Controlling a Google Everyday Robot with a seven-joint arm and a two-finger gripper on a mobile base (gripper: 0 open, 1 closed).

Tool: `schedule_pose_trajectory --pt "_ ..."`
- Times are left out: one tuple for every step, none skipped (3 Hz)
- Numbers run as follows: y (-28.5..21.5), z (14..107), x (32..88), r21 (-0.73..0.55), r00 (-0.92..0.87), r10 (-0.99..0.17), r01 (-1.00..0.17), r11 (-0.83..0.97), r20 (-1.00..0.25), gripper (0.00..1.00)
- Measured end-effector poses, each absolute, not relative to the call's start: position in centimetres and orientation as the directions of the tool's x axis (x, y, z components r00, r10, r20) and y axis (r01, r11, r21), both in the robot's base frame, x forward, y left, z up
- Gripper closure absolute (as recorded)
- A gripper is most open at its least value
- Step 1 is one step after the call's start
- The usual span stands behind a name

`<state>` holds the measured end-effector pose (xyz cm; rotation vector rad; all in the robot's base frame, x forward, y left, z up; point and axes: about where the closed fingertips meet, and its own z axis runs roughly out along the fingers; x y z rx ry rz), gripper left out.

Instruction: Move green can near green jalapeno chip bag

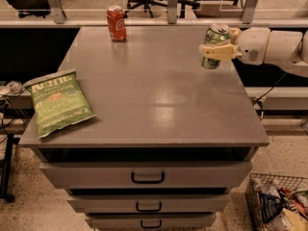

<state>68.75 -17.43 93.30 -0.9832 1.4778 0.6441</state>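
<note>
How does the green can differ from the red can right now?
The green can is clamped in the hand at the table's right edge; the red can stands free at the back edge. The green can tilts slightly; the red can is upright. Both are small drink cans.

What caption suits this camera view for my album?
Robot's gripper clasps the green can near the table's right edge, while the green jalapeno chip bag lies at the far left.
</note>
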Motion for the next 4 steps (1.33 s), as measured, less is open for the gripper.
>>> schedule_pose_trajectory --pt "-17.1 93.3 68.8 -0.143 0.044 -0.209 -0.861 0.488 -0.977 1.00" --pt "-17.1 93.3 68.8 -0.143 0.044 -0.208 -0.861 0.488 -0.977 1.00" --pt "-14.7 93.8 68.8 -0.154 0.069 -0.195 -0.871 0.466 -0.978 1.00" --pt "-8.8 94.4 68.5 -0.168 0.103 -0.174 -0.894 0.415 -0.979 1.00"
